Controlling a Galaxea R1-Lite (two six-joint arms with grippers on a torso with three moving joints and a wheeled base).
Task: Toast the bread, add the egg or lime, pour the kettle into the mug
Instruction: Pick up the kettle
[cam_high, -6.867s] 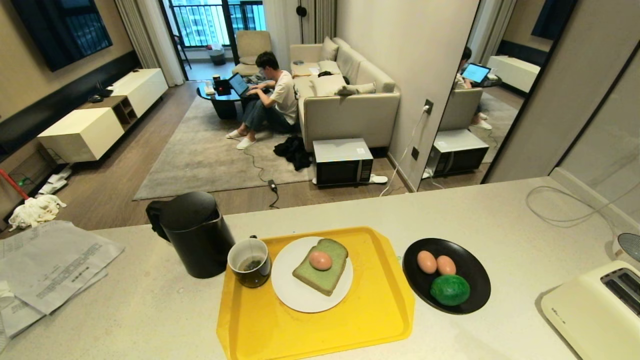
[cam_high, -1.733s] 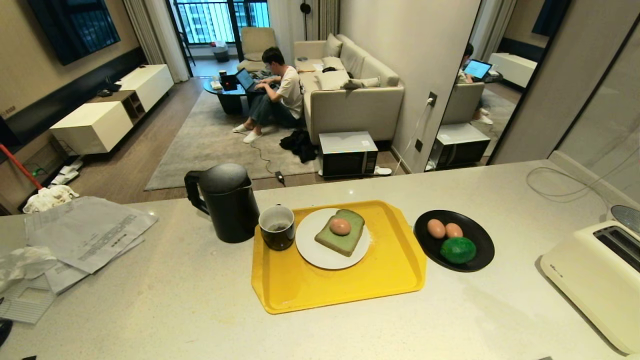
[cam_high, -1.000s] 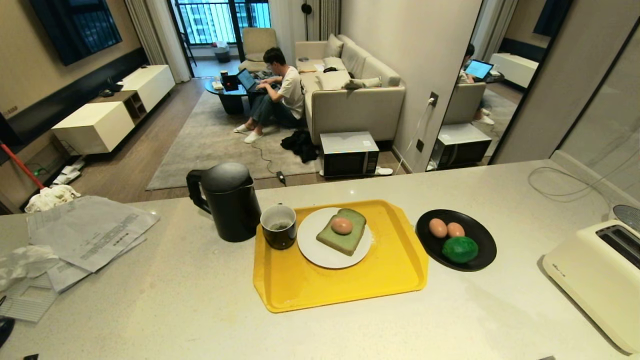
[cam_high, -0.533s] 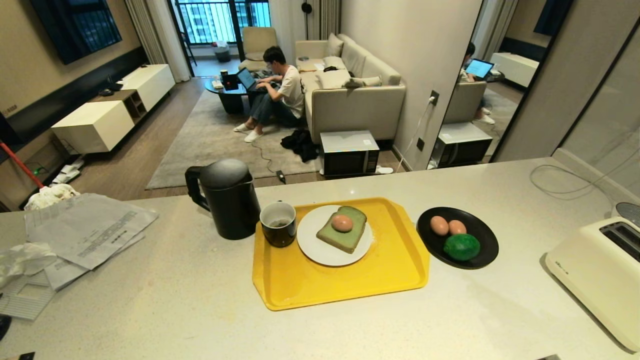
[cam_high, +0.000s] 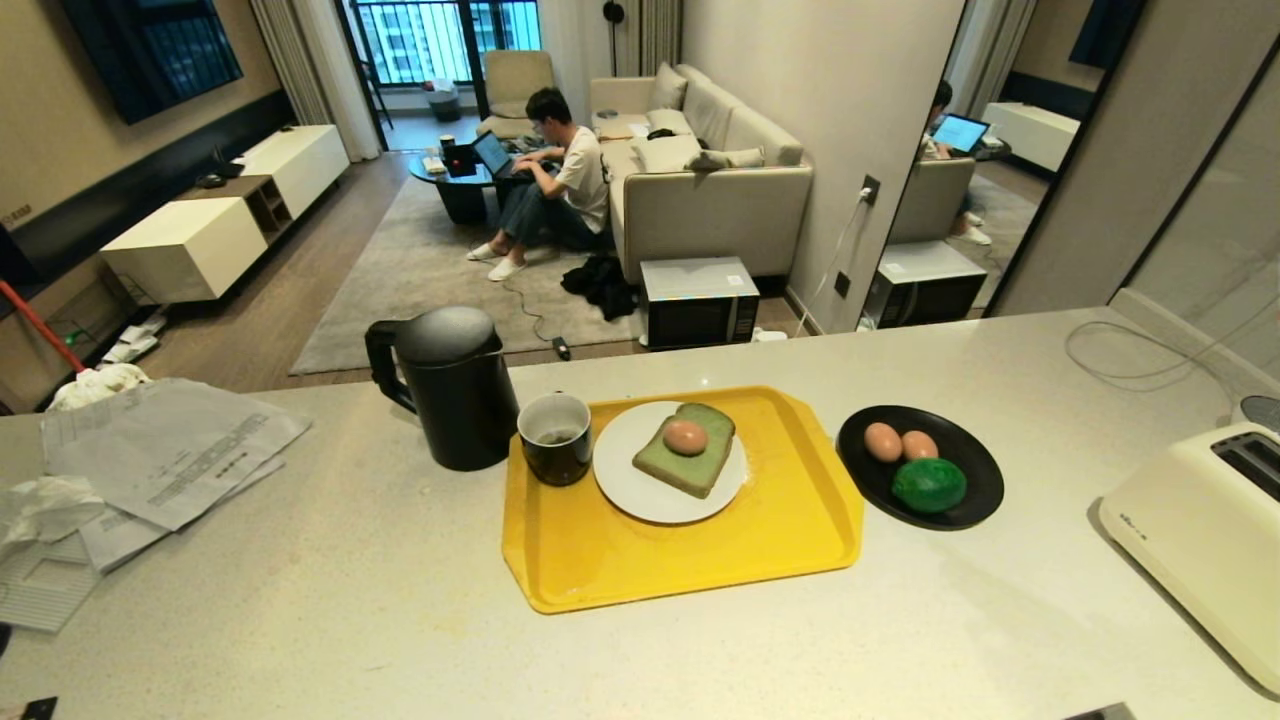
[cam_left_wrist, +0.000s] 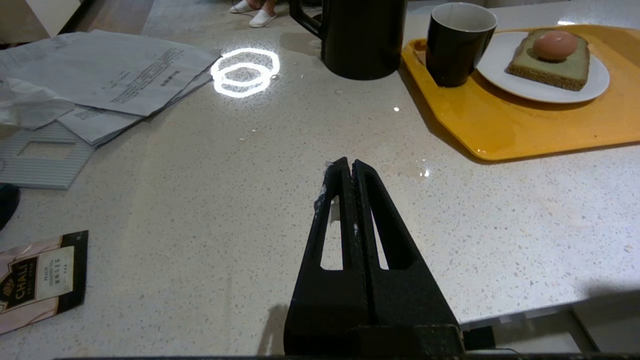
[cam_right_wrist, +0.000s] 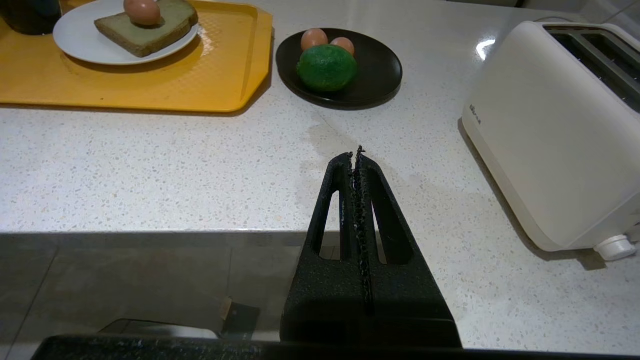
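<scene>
A: Bench stock, head view centre?
B: Yellow tray (cam_high: 700, 560): mug (cam_high: 554, 438), white plate (cam_high: 625, 490), bread (cam_high: 685, 463), one egg (cam_high: 685, 437) on top. Kettle (cam_high: 450, 388) centre-left. Lime (cam_high: 929, 485) centre-right, in black dish (cam_high: 985, 490).
A: Pincers?
B: Left pincer (cam_left_wrist: 347, 167), right pincer (cam_right_wrist: 356, 157): both closed, empty.

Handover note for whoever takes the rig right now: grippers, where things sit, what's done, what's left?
Left gripper shut, empty, over bare counter.
Right gripper shut, empty, at the counter edge near the toaster.
Bread on the white plate on the yellow tray, one egg on top.
Mug on the tray, kettle beside it.
Lime and two eggs in the black dish.
Done: bread plated, egg added.
Left: cannot tell whether the mug is filled.
</scene>
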